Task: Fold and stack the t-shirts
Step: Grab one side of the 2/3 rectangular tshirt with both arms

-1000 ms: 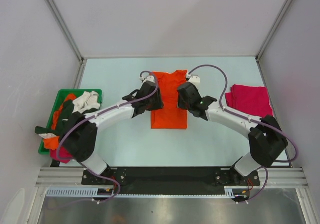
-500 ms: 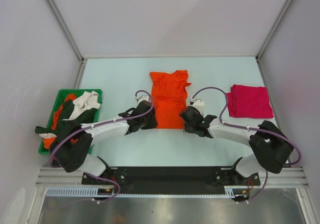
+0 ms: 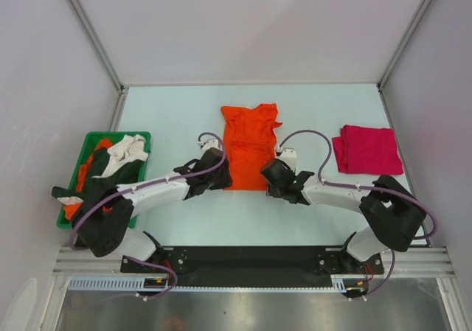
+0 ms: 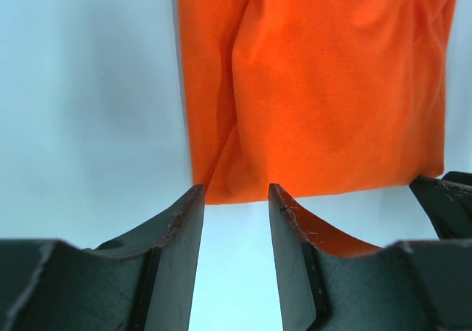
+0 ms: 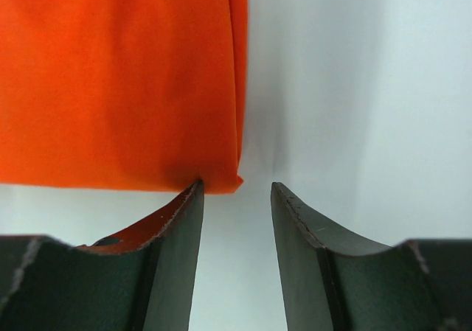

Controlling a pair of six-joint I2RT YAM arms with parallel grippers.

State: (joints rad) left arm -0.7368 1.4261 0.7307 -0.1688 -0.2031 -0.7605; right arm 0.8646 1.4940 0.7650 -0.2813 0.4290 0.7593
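Bright diffuse light; soft shadow beside orange t-shirt point(image 4: 317, 88); slight blur.

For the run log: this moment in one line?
left tool open, orange t-shirt near-left corner | right tool open, near-right corner | nothing held

No readable text, label, brand, number or sign found in any view (surfaces checked: orange t-shirt point(image 3: 249, 147), magenta t-shirt point(image 3: 367, 150), green bin point(image 3: 140, 134) and table point(image 3: 169, 110)).

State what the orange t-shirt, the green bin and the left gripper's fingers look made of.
Orange t-shirt: soft matte knit cloth, likely cotton; it creases and folds. Green bin: apparently rigid plastic, even colour, straight rim. Left gripper's fingers: hard dark plastic or coated metal, scuffed edges.
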